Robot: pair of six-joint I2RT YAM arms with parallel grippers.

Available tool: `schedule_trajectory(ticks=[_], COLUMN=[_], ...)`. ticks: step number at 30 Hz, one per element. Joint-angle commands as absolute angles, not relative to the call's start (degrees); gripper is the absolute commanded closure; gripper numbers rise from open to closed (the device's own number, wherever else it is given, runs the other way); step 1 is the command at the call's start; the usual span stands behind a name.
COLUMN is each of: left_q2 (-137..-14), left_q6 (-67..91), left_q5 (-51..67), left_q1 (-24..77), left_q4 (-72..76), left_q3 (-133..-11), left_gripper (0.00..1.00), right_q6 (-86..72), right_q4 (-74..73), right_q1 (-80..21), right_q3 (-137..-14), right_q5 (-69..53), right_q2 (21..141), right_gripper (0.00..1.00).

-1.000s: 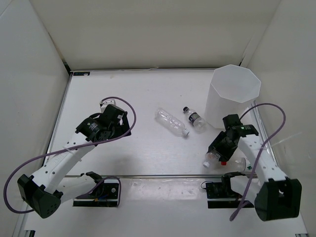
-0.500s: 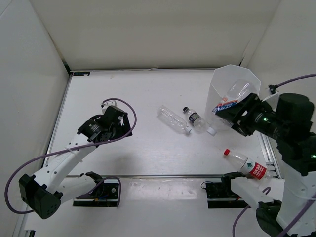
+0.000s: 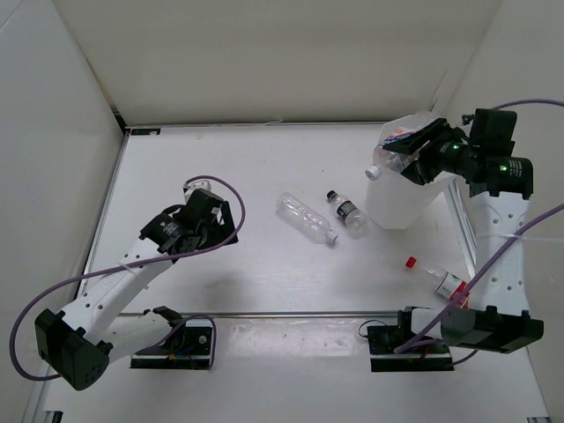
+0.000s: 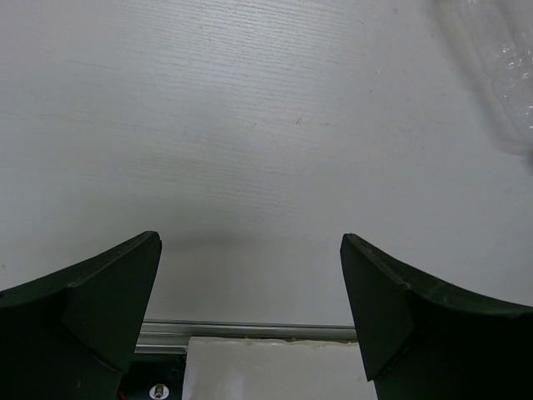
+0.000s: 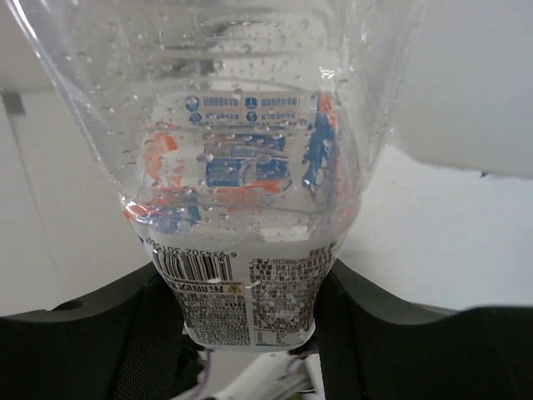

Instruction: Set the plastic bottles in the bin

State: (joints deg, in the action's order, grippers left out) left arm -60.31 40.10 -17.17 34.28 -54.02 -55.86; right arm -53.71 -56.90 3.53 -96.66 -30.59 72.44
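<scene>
The right gripper [image 3: 419,159] hangs high over the bin [image 3: 398,204], which stands at the far right corner of the bench [image 3: 220,159]. Its jaws are clamped on a labelled bottle [image 3: 394,155], gripping the end away from the cap. That bottle lies nearly level above the bin's open top, and its white cap pokes out past the bin's left rim. From the right wrist, the labelled bottle [image 5: 250,150] fills the view, beaded with droplets. Its barcode end is pinched between the dark fingers [image 5: 125,342] of the right gripper [image 5: 250,329].

Three more bottles lie flat on the bench. The long bottle [image 3: 308,218] is near the middle. The black-cap bottle [image 3: 346,211] is just beside it on the right, close to the foot of the bin. The red-cap bottle [image 3: 436,275] is near the right edge towards the near side, well below and apart from the raised gripper.

The left gripper [image 3: 210,227] sits low over the left half of the bench, well apart from every bottle. From its wrist, the left gripper [image 4: 250,283] has its jaws spread wide, with only bare bench between them.
</scene>
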Motion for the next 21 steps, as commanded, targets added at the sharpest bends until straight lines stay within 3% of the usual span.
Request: schedule_trajectory(ticks=[1, 3, 6, 8, 9, 14, 17, 21], left_q2=[-58.89, -57.66, -57.13, -57.13, -57.13, -58.36, -60.29, -64.94], left_q6=[39.46, 39.46, 39.46, 39.46, 39.46, 38.33, 35.61, 34.98], left_q5=[-19.07, -19.60, -19.60, -19.60, -19.60, -19.60, -18.56, -14.26], left_q1=[34.10, 34.10, 34.10, 34.10, 34.10, 34.10, 34.10, 34.10], left_q4=[-55.19, -55.20, -55.20, -55.20, -55.20, -54.50, -52.13, -50.10], left_q3=[-56.78, -55.03, -54.49, -53.97, -53.96, -54.76, -57.38, -63.27], left_gripper=[0.00, 0.00, 0.00, 0.00, 0.00, 0.00, 0.00, 0.00], right_q6=[-59.14, -60.73, -61.25, -61.26, -61.96, -61.01, -55.49, -52.30], right_q4=[-47.13, -45.00, -45.00, -45.00, -45.00, -47.01, -55.95, -58.96], right_q1=[8.52, 10.27, 12.12, 13.70, 14.32, 19.23, 22.22, 24.52], right_q3=[-93.00, -92.99, -95.97, -96.50, -96.50, -99.66, -103.88, -99.68], right_q5=[-39.98, -41.48, -42.88, -43.67, -44.38, -47.11, -42.21, -41.66], right_q2=[69.79, 70.58, 73.03, 73.56, 74.09, 73.31, 70.67, 65.41], right_gripper=[0.82, 0.81, 0.55, 0.08, 0.00, 0.00, 0.00, 0.00])
